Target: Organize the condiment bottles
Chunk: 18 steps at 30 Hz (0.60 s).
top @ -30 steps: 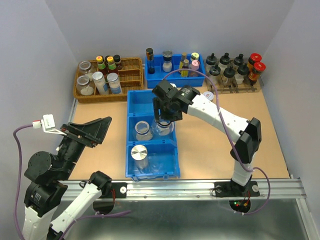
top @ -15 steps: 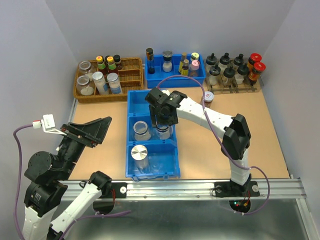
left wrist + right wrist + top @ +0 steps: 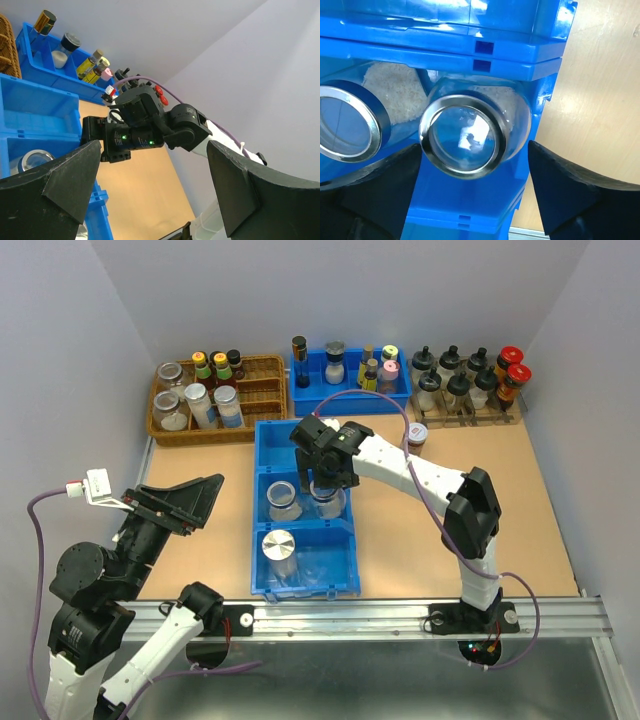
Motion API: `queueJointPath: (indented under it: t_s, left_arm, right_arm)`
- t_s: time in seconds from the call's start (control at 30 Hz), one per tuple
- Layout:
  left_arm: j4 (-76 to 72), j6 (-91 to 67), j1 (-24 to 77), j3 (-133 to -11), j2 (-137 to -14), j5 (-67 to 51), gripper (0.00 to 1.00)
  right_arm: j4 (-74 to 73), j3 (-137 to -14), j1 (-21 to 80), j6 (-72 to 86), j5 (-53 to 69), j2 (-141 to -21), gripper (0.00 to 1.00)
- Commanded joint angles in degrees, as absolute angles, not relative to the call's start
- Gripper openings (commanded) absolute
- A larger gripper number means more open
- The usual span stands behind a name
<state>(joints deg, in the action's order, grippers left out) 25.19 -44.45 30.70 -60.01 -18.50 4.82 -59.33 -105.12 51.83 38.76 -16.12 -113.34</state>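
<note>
My right gripper (image 3: 322, 478) hangs over the middle compartment of the blue three-part tray (image 3: 262, 530). Its jaws are open and straddle a clear glass jar (image 3: 462, 134) with a silver-rimmed lid, standing in that compartment (image 3: 328, 500). A second clear jar (image 3: 284, 498) stands just left of it, also visible in the right wrist view (image 3: 345, 122). A silver-lidded jar (image 3: 278, 545) sits in the near compartment. A jar with a white top (image 3: 417, 433) stands on the table, right of the tray. My left gripper (image 3: 190, 498) is open and empty, raised left of the tray (image 3: 152, 150).
A wicker basket (image 3: 215, 435) with jars and small bottles stands at the back left. A blue bin (image 3: 345, 400) of slim bottles is behind the tray. A rack (image 3: 465, 418) of black-capped shakers and red-capped bottles fills the back right. The tray's far compartment (image 3: 290, 445) holds nothing.
My right gripper shifted slightly left and down with the jar, set it in the middle compartment beside the other jar, and its jaws have opened. The left arm has stayed still.
</note>
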Motion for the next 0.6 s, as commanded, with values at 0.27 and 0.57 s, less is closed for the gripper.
queueJointPath:
  t_s: [0.27,0.57]
  left_arm:
    - [22.6,-43.9,30.8,-60.1,-19.2,4.5,0.98]
    - [21.4,-43.4,30.8,-59.7,-20.4,3.7,0.98]
  right_arm:
    - [-62.8,-106.2,46.4,39.6,-21.8,-105.0,1.0]
    - [-59.4,-103.9,23.4,32.7,-21.1,-103.4,1.0]
